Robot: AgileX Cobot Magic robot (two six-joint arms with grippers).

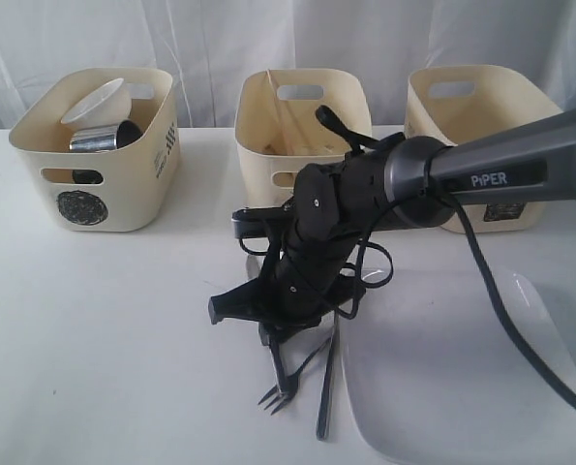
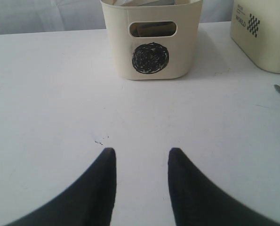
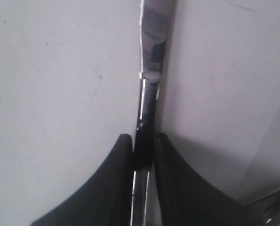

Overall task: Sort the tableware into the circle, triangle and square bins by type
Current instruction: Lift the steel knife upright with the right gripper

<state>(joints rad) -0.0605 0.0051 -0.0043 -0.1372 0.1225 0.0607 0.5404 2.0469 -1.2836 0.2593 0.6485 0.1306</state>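
Plate near-right, fork just left of it: right gripper clamped on thin handle, looks like the knife, could twist out or drag fork on lift; left gripper jaws apart

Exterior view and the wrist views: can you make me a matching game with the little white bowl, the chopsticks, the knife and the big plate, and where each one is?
Things:
1 small white bowl
2 chopsticks
3 knife
4 square plate

Places:
A pinched in the right tool
B lying flat on the table, untouched
C in the circle bin
D in the middle bin

Pairs: 1-C, 2-D, 3-A, 4-B
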